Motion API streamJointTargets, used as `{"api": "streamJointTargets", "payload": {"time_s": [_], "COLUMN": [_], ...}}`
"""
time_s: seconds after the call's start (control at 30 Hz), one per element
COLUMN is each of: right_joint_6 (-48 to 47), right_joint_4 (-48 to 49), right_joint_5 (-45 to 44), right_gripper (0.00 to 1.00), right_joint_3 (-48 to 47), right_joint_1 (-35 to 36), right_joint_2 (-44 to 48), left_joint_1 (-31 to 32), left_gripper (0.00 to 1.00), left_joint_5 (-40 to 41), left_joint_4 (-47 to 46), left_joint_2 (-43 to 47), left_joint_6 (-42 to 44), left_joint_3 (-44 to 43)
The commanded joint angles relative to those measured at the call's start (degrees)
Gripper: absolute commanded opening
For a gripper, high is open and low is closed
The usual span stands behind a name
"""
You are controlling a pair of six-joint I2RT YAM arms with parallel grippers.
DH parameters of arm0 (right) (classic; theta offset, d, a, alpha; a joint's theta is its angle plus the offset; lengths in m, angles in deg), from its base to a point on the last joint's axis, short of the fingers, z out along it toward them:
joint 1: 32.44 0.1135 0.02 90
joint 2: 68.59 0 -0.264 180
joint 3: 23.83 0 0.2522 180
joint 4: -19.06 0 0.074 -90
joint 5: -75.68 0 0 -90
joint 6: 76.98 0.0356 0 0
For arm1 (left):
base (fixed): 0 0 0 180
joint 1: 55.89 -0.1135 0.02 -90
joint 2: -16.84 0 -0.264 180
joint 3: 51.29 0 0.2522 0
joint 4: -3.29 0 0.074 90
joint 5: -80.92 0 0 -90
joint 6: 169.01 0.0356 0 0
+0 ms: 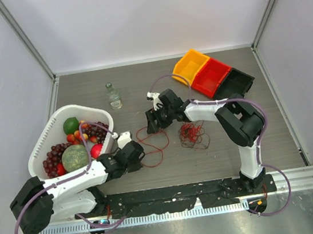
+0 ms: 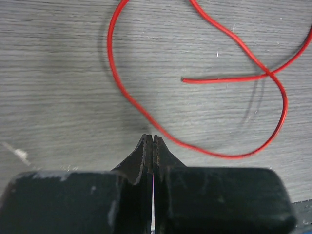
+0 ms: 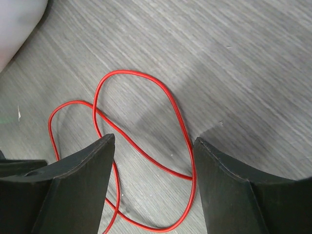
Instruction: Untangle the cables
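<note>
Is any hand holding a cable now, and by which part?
Nothing is held. The left hand is shut, the red cable free beyond its tips; the right hand is open above it.

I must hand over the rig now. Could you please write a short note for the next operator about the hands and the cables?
The left hand is shut and empty, just left of the loose red cable on the table.
The right hand is open above a loop of red cable, apparently the same one, gripping nothing.
The tangle of red and brown cables lies right of the loose cable.
Done: one red cable appears apart.
Left: undo the tangle.
</note>
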Motion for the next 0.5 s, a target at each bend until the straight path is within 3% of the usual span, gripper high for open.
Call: {"api": "streamJointTargets", "payload": {"time_s": [0.0,0.2,0.47], "right_joint_6": [-0.09,-3.77,-5.89], "right_joint_4": [0.96,4.13,2.11], "right_joint_5": [2.94,3.03,-6.28], "right_gripper": [0.72,0.77,0.79], "right_joint_3": [4.39,10.28,14.76], "right_joint_1": [1.21,5.41,10.78], "right_joint_2": [3.5,6.14,7.99], "left_joint_1": [0.17,-0.19,-0.62], "left_gripper": [0.0,0.0,0.0], "left_joint_5": [1.67,1.15,0.62], "left_joint_4": [-17.7,-24.66,-32.66], "left_joint_2": [-1.59,-6.59,-8.8], "left_joint_6": [-2.82,-2.74,-3.18], "left_joint_3": [4.88,6.56,9.54]}}
